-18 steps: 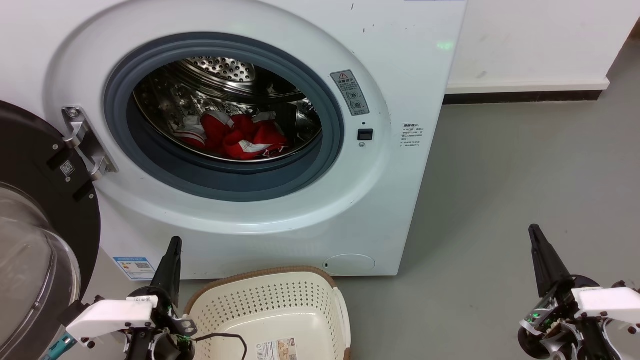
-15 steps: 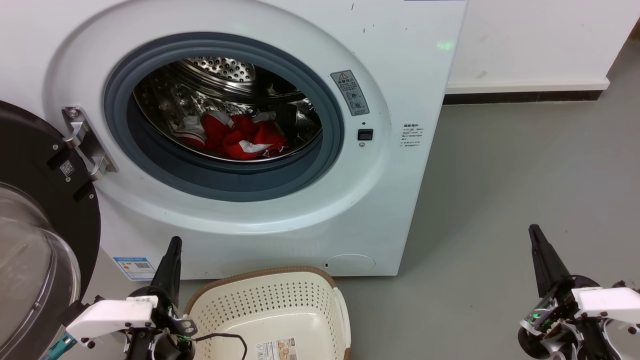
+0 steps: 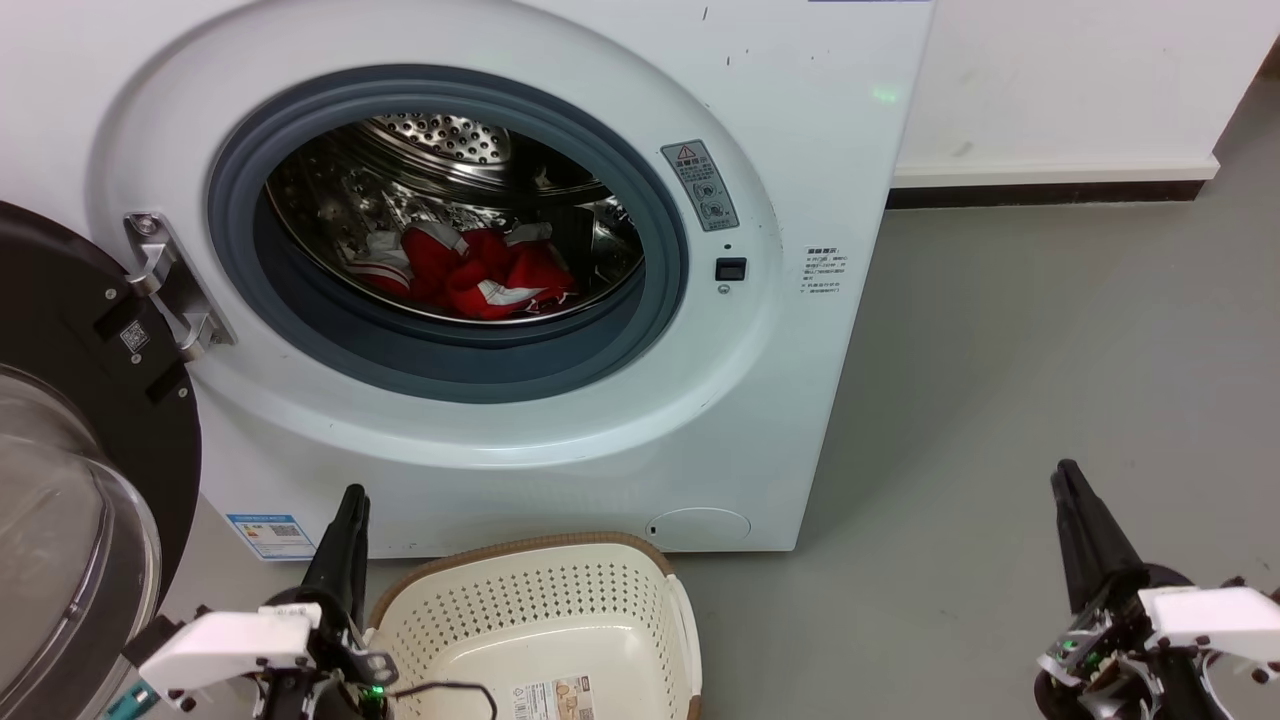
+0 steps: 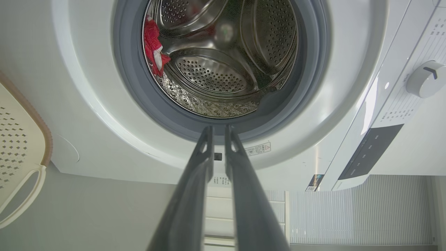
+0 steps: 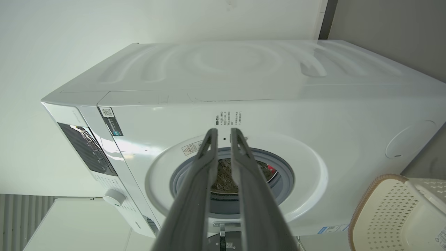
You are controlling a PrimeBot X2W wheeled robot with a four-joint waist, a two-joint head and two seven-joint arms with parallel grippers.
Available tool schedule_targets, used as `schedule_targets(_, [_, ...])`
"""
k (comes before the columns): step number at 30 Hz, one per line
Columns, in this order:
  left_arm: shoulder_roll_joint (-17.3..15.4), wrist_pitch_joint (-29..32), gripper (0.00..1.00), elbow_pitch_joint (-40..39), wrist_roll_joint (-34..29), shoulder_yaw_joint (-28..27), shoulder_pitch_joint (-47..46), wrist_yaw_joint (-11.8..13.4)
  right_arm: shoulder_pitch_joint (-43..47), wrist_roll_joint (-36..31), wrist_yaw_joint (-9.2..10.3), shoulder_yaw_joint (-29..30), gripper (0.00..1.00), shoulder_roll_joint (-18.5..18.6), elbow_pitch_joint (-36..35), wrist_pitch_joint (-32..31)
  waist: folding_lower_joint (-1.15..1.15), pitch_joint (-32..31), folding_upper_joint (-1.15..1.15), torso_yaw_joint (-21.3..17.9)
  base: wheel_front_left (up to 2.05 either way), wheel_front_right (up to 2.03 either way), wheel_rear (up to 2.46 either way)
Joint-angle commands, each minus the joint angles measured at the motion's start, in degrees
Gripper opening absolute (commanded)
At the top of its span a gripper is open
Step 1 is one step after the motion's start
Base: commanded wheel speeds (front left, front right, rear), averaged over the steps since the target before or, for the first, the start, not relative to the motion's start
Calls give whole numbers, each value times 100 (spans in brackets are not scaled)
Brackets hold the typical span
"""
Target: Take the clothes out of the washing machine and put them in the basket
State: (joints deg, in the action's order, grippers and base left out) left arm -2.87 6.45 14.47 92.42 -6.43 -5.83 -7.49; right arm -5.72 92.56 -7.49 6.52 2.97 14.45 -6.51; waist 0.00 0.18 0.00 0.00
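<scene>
Nearest you, your left claw (image 3: pixel 352 492) sits just beside the basket (image 3: pixel 520 545), its fingers drawn almost together with a slim gap and nothing held. Your right claw (image 3: pixel 1066 470) is likewise nearly closed and empty, well off to the right over the floor. Beyond both stands the washing machine (image 3: pixel 820 180), its door (image 3: pixel 60 330) swung open on the left. The clothes (image 3: pixel 470 270) lie low in the drum, a red bundle stretched side to side, up and slightly right of the left claw. By my judgement, the left arm is the nearer for the reach.
</scene>
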Motion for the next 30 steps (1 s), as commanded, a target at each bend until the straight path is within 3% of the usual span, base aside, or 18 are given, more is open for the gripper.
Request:
schedule_targets(1, [0,-23,100,-10,2,29,-7,0,6,-3,0,-11,100,0,-24,32,0,1,0,-1,0,0,0])
schedule_targets(14, [-2,-382,100,-257,-260,309,-76,0,129,-304,0,-130,100,-1,-346,383,0,8,0,-8,0,0,0])
schedule_targets(30, [-3,-773,100,-791,-2053,321,-73,0,295,-2493,0,-75,100,0,-978,774,0,19,0,-14,0,0,0])
